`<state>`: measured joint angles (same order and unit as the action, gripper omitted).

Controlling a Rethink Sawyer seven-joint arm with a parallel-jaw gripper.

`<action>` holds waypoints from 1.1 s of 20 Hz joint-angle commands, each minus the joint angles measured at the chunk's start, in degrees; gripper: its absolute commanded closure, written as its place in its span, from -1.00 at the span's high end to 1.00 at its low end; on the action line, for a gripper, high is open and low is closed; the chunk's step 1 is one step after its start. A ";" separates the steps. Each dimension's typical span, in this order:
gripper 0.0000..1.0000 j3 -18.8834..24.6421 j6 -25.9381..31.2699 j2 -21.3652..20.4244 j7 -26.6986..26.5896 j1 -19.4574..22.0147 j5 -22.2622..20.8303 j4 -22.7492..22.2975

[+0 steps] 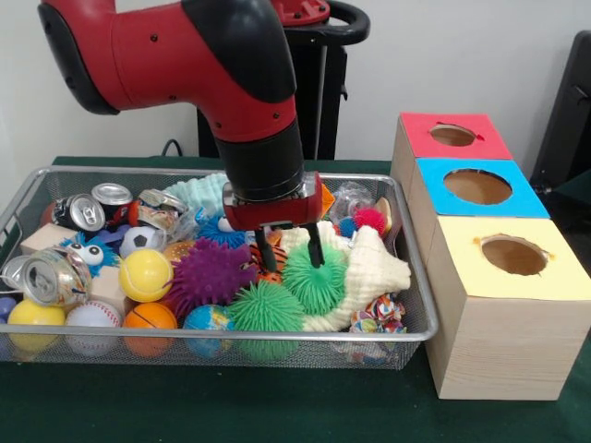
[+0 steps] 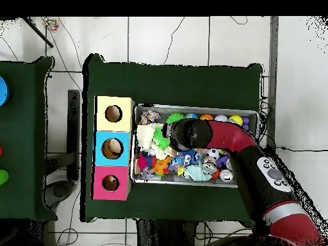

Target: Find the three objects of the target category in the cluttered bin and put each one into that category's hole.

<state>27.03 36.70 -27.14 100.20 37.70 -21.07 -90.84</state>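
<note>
A wire bin [image 1: 416,318] holds a heap of toys. My gripper [image 1: 289,249] is down inside it, open, its two black fingers [image 1: 316,245] spread just above a green spiky ball [image 1: 313,279] and a cream cloth [image 1: 374,272]. Nothing is held between them. A second green spiky ball [image 1: 266,309] and a purple one [image 1: 211,274] lie to the left. Crushed cans [image 1: 55,277] and a tennis ball [image 1: 145,274] fill the left end. In the overhead view the arm [image 2: 218,136] covers the gripper over the bin [image 2: 195,109].
Three wooden boxes with round holes stand beside the bin: red-topped [image 1: 452,136], blue-topped [image 1: 476,187] and yellow-topped [image 1: 512,256]. A baseball [image 1: 92,317], a basketball [image 1: 150,318] and a yellow ball [image 1: 35,314] line the front wall. Green cloth [image 1: 277,406] covers the table.
</note>
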 commanded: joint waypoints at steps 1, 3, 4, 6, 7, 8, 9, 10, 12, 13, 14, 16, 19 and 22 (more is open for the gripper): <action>1.00 1.51 0.54 1.21 -7.24 0.36 -4.77 -0.81; 1.00 1.05 -1.34 1.44 -5.69 -0.06 -5.61 -1.67; 1.00 0.75 -2.15 1.29 -4.75 -0.38 -5.97 -2.25; 1.00 0.11 -3.89 0.97 -2.51 -1.14 -6.58 -3.69; 1.00 -0.30 -4.71 0.73 -1.28 -1.65 -6.90 -4.35; 1.00 -0.77 -5.56 0.39 -0.07 -2.12 -7.23 -5.21; 1.00 -1.36 -6.47 0.29 1.26 -2.79 -7.60 -5.69; 1.00 -1.91 -7.41 0.48 2.47 -3.41 -7.89 -6.07; 1.00 -2.77 -9.20 1.74 4.17 -4.61 -8.28 -5.98; 1.00 -3.06 -9.89 2.72 4.47 -5.08 -8.48 -5.58; 1.00 -3.23 -10.61 4.07 4.36 -5.29 -8.60 -5.05; 1.00 -3.39 -12.26 6.75 3.97 -5.39 -8.87 -4.09; 1.00 -2.97 -13.59 8.87 1.98 -4.23 -9.13 -3.94; 1.00 -2.79 -13.94 8.66 0.27 -2.58 -9.50 -5.65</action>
<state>25.69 24.92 -23.13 100.20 32.98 -27.06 -92.70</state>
